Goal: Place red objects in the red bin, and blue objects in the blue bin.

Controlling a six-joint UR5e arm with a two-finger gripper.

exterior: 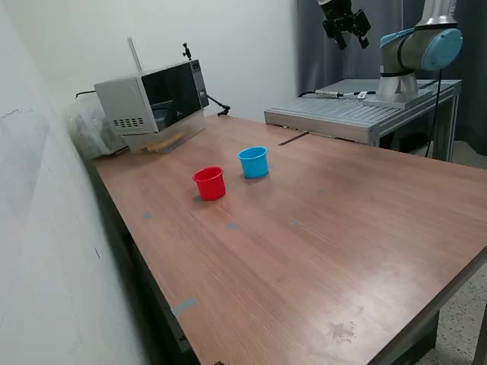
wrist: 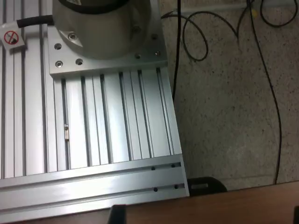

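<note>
The red cup point(exterior: 209, 183) and the light-blue cup point(exterior: 253, 162) stand upright side by side on the wooden table point(exterior: 319, 228), the red one toward the exterior view's left. No red or dark-blue cubes show in either view, and I cannot see into the cups. My gripper point(exterior: 351, 39) hangs high above the aluminium plate at the back, far from both cups. Its fingers are spread and nothing is between them. In the wrist view only two dark fingertips show at the picture's edges, and neither cup is in that view.
A grey microwave point(exterior: 156, 103) stands at the table's back left, with a plastic bag point(exterior: 84, 125) beside it. The arm's base point(exterior: 399, 72) sits on a ribbed aluminium plate point(wrist: 107, 121) at the back right. Black cables point(wrist: 196, 37) lie on the floor beyond it.
</note>
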